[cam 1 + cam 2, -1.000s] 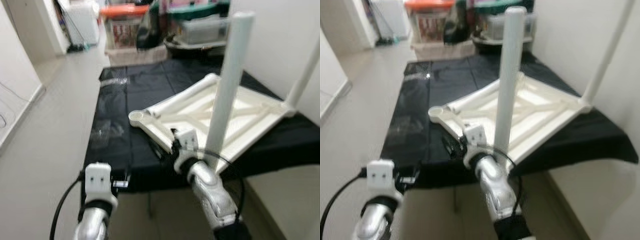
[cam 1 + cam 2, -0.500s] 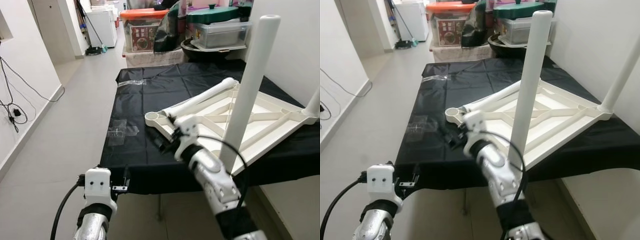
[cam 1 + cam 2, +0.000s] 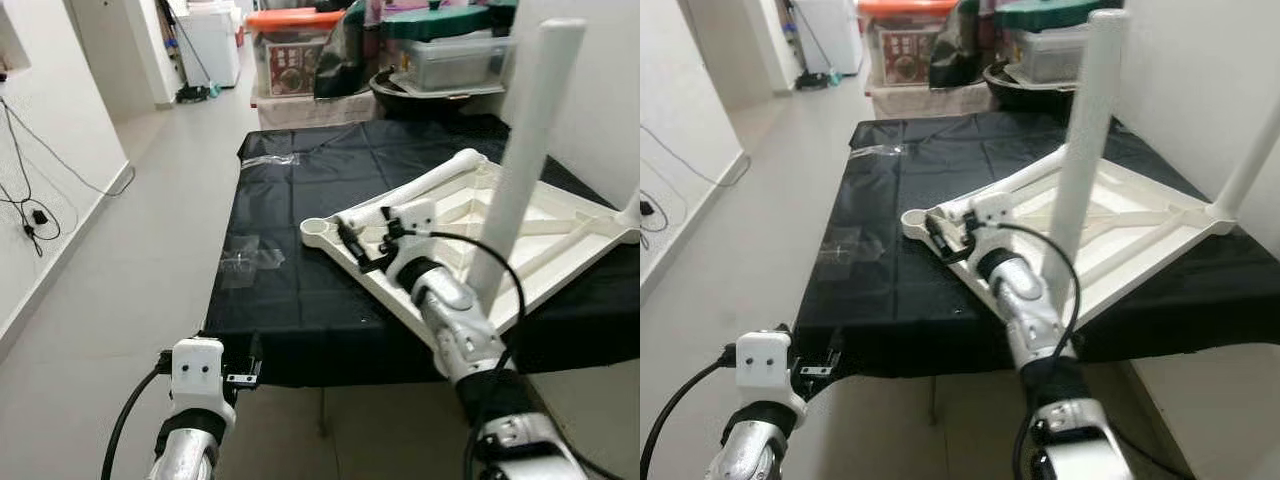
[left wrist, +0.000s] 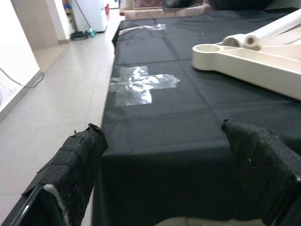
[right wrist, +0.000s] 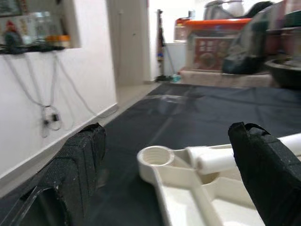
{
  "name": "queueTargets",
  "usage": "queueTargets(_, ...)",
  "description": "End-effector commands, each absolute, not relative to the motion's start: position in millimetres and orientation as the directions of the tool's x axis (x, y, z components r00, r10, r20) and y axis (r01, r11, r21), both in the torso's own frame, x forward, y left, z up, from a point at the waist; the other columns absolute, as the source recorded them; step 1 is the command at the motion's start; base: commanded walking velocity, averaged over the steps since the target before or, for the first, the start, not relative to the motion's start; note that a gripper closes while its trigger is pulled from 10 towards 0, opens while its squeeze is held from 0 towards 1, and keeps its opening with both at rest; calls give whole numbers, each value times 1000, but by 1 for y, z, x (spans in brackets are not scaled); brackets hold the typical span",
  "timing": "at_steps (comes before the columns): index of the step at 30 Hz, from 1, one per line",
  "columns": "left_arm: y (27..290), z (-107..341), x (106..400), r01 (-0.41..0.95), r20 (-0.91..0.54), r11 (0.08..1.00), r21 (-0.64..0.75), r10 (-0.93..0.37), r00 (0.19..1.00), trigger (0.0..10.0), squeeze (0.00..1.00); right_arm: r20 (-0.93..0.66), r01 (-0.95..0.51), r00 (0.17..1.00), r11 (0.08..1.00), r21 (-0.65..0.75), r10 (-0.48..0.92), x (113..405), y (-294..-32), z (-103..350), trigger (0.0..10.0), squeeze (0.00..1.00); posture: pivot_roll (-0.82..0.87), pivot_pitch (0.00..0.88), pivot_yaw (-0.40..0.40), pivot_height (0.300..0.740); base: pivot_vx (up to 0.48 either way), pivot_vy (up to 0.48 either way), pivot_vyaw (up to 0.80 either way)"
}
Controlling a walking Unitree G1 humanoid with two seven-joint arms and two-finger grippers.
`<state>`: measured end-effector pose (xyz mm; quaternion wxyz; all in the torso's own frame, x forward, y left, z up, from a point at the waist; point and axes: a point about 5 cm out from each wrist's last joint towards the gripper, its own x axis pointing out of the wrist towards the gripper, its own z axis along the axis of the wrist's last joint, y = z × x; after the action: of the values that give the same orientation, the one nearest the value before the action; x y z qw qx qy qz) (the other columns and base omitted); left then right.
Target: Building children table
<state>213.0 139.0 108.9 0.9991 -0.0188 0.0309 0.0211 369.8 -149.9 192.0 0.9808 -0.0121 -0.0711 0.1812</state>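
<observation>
Now | right gripper (image 3: 352, 243) spread over the upturned tabletop's (image 3: 560, 240) near-left socket (image 3: 317, 227) | loose leg (image 3: 425, 190) beside | left gripper (image 4: 164, 179) spread, idle | best: grasp leg squarely, seat upright.

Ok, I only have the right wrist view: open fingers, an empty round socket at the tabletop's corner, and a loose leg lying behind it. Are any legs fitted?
Observer: Yes. One white leg stands upright from the upturned tabletop, to the right of your right gripper.
Operator: Just that one?
Observer: No, a second upright leg stands at the far right corner.
Operator: And the left gripper?
Observer: The left gripper is open, low before the near edge of the black cloth.
</observation>
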Motion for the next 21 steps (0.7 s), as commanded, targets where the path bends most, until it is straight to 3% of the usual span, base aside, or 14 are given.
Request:
queueTargets(1, 139, 108, 212, -43, -68, 999, -26, 41, 997, 10000, 0, 165, -338, 926, 940, -38, 339, 372, -158, 197, 10000, 0, -35, 0, 19, 740, 0, 0, 0)
queueTargets(7, 139, 107, 212, -38, -72, 999, -23, 36, 997, 10000, 0, 164, -209, 961, 974, -84, 220, 380, -196, 202, 10000, 0, -38, 0, 25, 740, 0, 0, 0)
queueTargets(11, 139, 107, 212, -39, -71, 999, -24, 37, 997, 10000, 0, 170, -181, 966, 979, -93, 195, 382, -204, 204, 10000, 0, -38, 0, 25, 740, 0, 0, 0)
queueTargets(21, 138, 107, 213, -49, -71, 998, -32, 47, 996, 10000, 0, 215, -285, 930, 954, -95, 299, 387, -175, 216, 10000, 0, -57, 0, 4, 740, 0, 0, 0)
